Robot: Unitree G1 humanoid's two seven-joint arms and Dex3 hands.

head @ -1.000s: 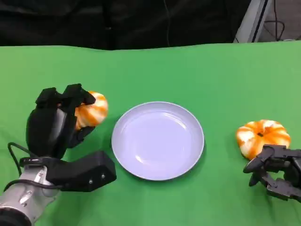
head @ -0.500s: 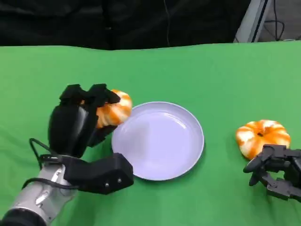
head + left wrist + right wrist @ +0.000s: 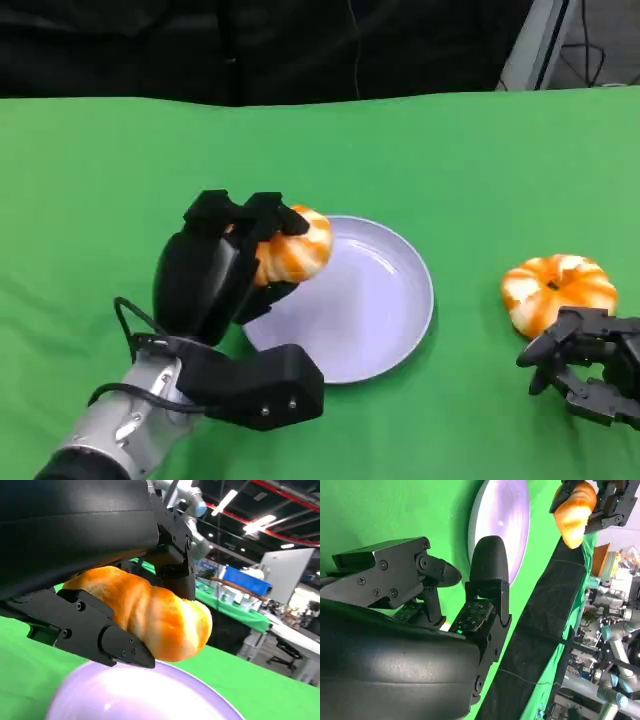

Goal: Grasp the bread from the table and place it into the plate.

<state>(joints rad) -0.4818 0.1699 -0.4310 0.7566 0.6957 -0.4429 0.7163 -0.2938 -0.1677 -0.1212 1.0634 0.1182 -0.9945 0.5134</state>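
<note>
Overhead, left hand (image 3: 215, 275) grips bread (image 3: 292, 248) above plate (image 3: 390, 320) — right hand (image 3: 585, 370) curled, holding nothing.

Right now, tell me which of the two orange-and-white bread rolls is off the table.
The orange-and-white bread roll held in the left hand above the lavender plate's rim; the other roll sits on the green table beside the right hand.

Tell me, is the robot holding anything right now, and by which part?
Yes: the left hand grips a bread roll by its near end, above the plate's rim. The right hand holds nothing.
</note>
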